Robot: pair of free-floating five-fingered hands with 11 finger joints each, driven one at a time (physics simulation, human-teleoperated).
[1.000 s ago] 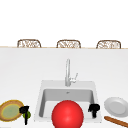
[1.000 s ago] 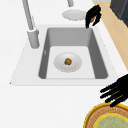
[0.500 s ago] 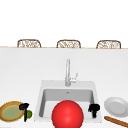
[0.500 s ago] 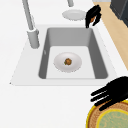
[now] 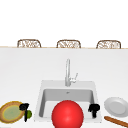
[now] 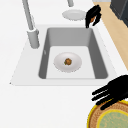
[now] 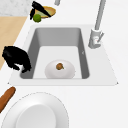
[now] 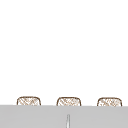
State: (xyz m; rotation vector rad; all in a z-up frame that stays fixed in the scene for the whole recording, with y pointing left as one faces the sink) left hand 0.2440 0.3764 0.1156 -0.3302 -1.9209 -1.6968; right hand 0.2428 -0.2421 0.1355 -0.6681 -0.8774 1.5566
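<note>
two hands: left hand (image 5: 24, 110), lower left, fingers straight, lies over the round yellow-rimmed plate (image 5: 10, 112) beside a lime (image 5: 29, 114); right hand (image 5: 94, 108), fingers curled, empty.

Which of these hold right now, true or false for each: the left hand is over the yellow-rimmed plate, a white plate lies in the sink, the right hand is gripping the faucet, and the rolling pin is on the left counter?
1. The left hand is at the yellow-rimmed plate. True; its fingers are straight over the plate's rim, with a green fruit beside it.
2. A white plate lies in the sink. True; something small and brown sits on it.
3. The right hand grips the faucet. False; it hangs curled at the sink's right front corner.
4. The rolling pin is on the left counter. False; it lies on the right, near the grey plate.
</note>
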